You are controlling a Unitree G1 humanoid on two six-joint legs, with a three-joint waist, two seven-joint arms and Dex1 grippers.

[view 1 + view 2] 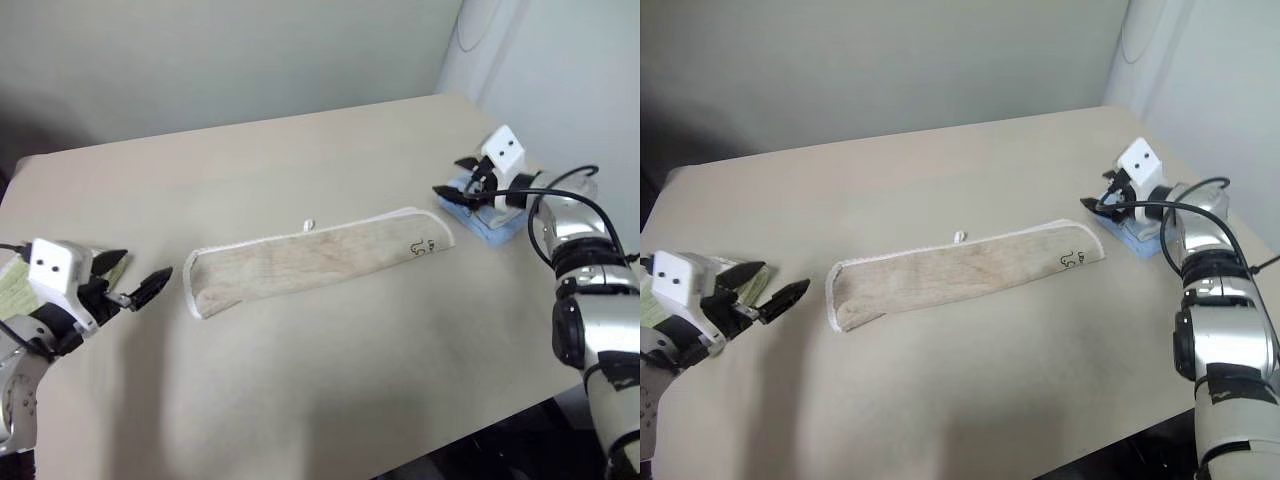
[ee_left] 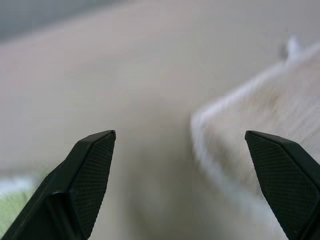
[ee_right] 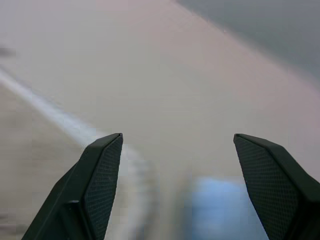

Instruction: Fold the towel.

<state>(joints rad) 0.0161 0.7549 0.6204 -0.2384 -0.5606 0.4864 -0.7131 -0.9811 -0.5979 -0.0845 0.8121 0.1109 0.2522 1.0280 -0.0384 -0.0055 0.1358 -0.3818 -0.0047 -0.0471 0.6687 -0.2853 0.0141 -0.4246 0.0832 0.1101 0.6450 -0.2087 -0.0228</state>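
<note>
Across the middle of the table (image 1: 300,400) lies the towel (image 1: 320,262), already doubled into a long narrow strip. Its long axis runs from about eight o'clock to two o'clock as I look over the robot's arms, with the small dark mark (image 1: 422,247) at the two o'clock end.

Each gripper sits just off one end of that strip. The left gripper (image 1: 133,284) hovers near the eight o'clock end, its tips pointing towards three o'clock, straight at the towel's end; its jaws stand wide apart and hold nothing. The right gripper (image 1: 468,190) hangs just beyond the two o'clock end, over a blue towel (image 1: 487,229), pointing back towards nine o'clock; its jaws are also spread and empty. A green towel (image 1: 14,282) lies under the left arm.

Neither arm looks clearly nearer, since each has its own end close by. I judge the next fold must bring one short end along the long axis to the other.
</note>
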